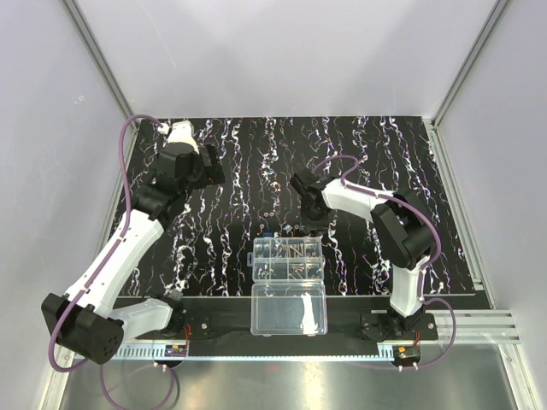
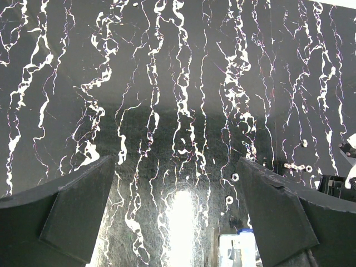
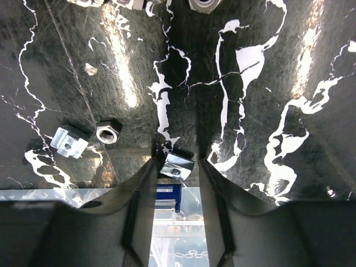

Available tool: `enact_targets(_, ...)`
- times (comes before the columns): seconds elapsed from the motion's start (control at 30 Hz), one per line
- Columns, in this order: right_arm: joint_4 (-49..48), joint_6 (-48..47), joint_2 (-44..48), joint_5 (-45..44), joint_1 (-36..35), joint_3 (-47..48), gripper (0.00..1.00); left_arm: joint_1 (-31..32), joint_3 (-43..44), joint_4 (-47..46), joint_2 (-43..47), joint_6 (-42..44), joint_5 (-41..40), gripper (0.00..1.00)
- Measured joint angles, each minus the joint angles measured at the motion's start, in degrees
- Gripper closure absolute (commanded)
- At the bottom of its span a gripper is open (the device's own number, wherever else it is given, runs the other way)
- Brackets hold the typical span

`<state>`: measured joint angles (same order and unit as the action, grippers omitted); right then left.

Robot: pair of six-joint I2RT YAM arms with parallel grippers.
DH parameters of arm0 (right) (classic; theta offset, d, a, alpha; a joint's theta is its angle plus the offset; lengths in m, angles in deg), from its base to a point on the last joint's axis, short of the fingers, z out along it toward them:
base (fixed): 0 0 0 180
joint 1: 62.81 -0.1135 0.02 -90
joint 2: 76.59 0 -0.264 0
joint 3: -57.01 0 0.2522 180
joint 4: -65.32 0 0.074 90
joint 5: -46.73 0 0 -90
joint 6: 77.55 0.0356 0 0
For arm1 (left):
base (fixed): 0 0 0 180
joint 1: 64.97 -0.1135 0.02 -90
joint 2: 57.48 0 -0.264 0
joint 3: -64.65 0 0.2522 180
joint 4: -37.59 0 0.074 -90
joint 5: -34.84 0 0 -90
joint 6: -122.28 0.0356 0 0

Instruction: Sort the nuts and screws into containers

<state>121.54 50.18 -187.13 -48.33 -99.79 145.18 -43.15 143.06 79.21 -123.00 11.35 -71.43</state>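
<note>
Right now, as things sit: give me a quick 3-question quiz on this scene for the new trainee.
1. True or false: the left gripper holds a nut.
2. What sits between the right gripper's fingertips? A) a screw B) a small silvery nut C) nothing
3. Fill in: in the top view, the divided organizer box appears ___ (above/below) the clear lid half.
Key: 1 false, it is open and empty. 2 B. 3 above.

Loose nuts (image 3: 108, 132) lie on the mat (image 1: 239, 162) just behind the containers (image 1: 288, 258) (the lid half (image 1: 289, 309) lies in front)
</note>
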Motion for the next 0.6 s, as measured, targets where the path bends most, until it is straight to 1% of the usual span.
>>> enact_targets(0.13,0.4,1.6,-0.2,-0.3,-0.2,0.2,0.64,0.0,0.0,0.0,0.1,0.0,0.0,0.01)
enact_targets(0.17,0.5,1.8,-0.2,-0.3,-0.3,0.2,0.67,0.0,0.0,0.0,0.1,0.0,0.0,0.01)
enact_targets(0.27,0.5,2.5,-0.3,-0.4,-0.5,0.3,0.71,0.0,0.0,0.0,0.2,0.0,0.0,0.01)
enact_targets(0.3,0.5,2.7,-0.3,-0.5,-0.5,0.3,0.74,0.0,0.0,0.0,0.2,0.0,0.1,0.01)
enact_targets(0.53,0.9,3.0,-0.8,-2.7,-0.6,1.3,0.85,0.0,0.0,0.0,0.2,0.0,0.1,0.01)
enact_targets(0.6,1.0,2.4,-1.6,-3.5,-0.6,2.7,0.85,0.0,0.0,0.0,0.2,0.0,0.1,0.01)
